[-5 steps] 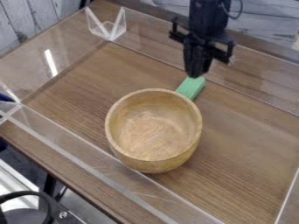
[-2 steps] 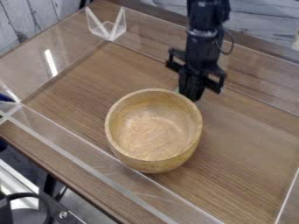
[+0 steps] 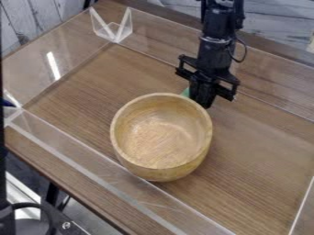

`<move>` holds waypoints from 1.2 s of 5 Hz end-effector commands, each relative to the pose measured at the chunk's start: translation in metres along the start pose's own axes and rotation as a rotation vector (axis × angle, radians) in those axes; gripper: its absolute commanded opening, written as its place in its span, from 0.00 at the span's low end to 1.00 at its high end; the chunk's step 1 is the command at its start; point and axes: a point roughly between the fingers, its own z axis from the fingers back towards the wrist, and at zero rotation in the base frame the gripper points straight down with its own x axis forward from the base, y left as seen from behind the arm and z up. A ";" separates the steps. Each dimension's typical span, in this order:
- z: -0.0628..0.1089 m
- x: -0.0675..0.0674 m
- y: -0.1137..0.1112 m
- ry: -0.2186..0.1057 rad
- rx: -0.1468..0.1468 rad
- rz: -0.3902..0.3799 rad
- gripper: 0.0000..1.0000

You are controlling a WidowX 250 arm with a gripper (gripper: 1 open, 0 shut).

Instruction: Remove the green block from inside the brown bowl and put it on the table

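Note:
The brown bowl (image 3: 162, 136) sits empty in the middle of the table (image 3: 92, 87). Just behind its far right rim, my gripper (image 3: 207, 99) points straight down, low over the wood. Its fingers are shut on the green block (image 3: 185, 93). Only a thin green sliver of the block shows at the left of the fingers; the rest is hidden behind them. Whether the block touches the tabletop I cannot tell.
Clear acrylic walls (image 3: 73, 174) run along the table's edges. A small clear acrylic bracket (image 3: 113, 26) stands at the back left corner. Bare wood lies to the left of and behind the bowl.
The gripper has come down towards the table behind the bowl, to the green block. The block, lying in plain sight earlier, is now mostly hidden by the fingers.

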 end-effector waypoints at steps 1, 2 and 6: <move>0.013 0.004 0.004 -0.042 0.016 -0.003 0.00; 0.015 0.010 0.003 -0.029 0.017 0.002 0.00; 0.009 0.015 0.019 -0.017 0.026 0.079 0.00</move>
